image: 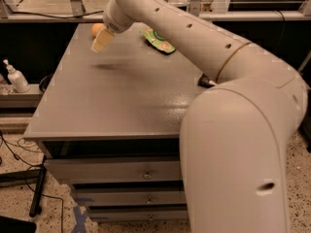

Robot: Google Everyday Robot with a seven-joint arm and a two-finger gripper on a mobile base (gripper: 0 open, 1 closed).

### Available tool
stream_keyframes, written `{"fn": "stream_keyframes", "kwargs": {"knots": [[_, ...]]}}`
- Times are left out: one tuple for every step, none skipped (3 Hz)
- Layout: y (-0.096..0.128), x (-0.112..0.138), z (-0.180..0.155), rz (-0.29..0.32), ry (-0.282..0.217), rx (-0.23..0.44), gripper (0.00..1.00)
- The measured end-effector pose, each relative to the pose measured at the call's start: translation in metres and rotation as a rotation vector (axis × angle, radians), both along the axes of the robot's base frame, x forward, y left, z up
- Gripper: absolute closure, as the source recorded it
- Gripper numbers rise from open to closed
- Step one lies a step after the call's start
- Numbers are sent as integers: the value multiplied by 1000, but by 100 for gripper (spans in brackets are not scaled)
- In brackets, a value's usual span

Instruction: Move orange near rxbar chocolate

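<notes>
The orange sits at the far left of the grey table top, partly hidden behind my gripper. My gripper hangs above the table just in front of the orange, its pale fingers pointing down to the left. The rxbar chocolate shows only as a small dark corner at the table's right edge; the rest is hidden behind my arm.
A green snack pouch lies at the back middle of the table. My large white arm covers the right side. Drawers sit below the top. A white pump bottle stands on a low shelf at left.
</notes>
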State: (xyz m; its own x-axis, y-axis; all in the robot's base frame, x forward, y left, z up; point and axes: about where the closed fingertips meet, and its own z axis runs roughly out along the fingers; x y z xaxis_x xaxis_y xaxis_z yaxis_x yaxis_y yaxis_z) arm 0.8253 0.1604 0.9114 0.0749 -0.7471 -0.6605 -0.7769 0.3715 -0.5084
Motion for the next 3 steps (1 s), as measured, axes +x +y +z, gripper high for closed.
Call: {"fn": "stream_keyframes", "kwargs": {"knots": [[9,41,-7,-13,5,148,0],[24,71,-12,-30,18,283,0],[30,92,-16,-77,37,376,0]]}}
